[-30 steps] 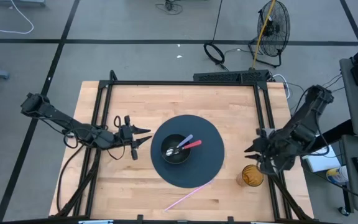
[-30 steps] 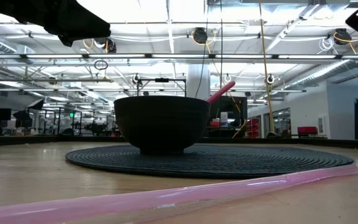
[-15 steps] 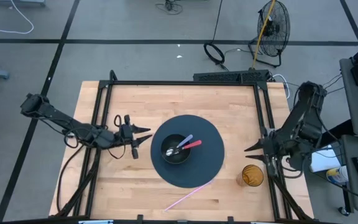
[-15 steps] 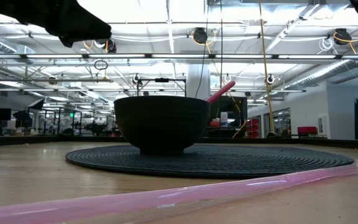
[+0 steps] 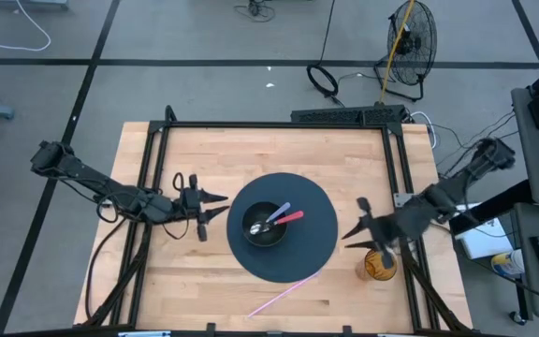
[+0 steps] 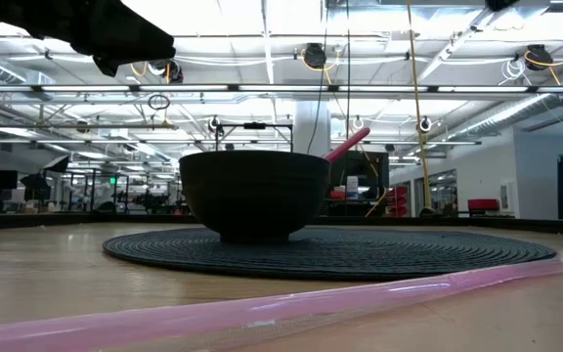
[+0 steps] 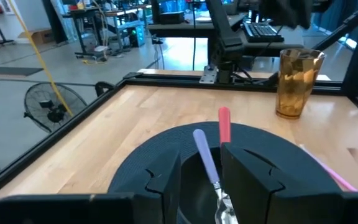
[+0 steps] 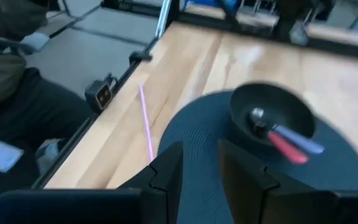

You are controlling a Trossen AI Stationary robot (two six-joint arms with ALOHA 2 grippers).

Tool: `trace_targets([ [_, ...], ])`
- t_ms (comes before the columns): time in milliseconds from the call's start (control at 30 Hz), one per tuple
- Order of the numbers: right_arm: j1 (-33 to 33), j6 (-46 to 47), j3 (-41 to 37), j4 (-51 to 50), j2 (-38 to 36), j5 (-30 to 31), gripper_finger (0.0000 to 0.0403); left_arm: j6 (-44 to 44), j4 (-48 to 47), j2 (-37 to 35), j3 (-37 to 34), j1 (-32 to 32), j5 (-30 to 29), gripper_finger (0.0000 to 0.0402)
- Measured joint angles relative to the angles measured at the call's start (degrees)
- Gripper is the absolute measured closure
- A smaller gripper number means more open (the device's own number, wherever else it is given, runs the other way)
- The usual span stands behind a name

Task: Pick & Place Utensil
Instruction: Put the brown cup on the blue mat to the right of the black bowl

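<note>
Two utensils (image 5: 277, 219) lie in the bowl (image 5: 263, 225) on the round mat (image 5: 316, 245), high view; pink straw (image 5: 284, 294) on the table (image 5: 344, 159). Left gripper (image 5: 215, 206) beside the mat, fingers apart, empty. Right gripper (image 5: 356, 220) above the mat's edge by the amber cup (image 5: 379, 265), open, empty. Low view: a pink handle (image 6: 346, 144) sticks out over the bowl's rim. Wrist views: both finger pairs spread.

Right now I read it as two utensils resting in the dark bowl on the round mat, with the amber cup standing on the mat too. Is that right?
Not quite. The two utensils do rest in the dark bowl on the round mat, but the amber cup stands off the mat, on the bare wood near the right arm's side. The high view shows this.
</note>
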Motion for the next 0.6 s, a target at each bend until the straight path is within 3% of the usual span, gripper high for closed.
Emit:
trace_targets([
  [133, -7.52, 0.07, 0.21, 0.49, 3.90, -11.36, 0.0307, 0.08, 0.00, 0.00, 0.00, 0.00, 0.73, 0.0279],
  [233, -11.22, -0.62, 2.48, -1.67, 7.95, -16.00, 0.0307, 0.22, -0.02, 0.00, 0.00, 0.00, 0.73, 0.0279],
  [433, -15.75, -7.88, 11.18, -11.20, 15.88, -17.91, 0.0307, -0.22, -0.02, 0.00, 0.00, 0.00, 0.73, 0.0279],
  [600, -19.94, -14.77, 16.06, -17.00, 17.41, -18.12, 0.0307, -0.45, -0.07, 0.00, 0.00, 0.00, 0.73, 0.0279],
])
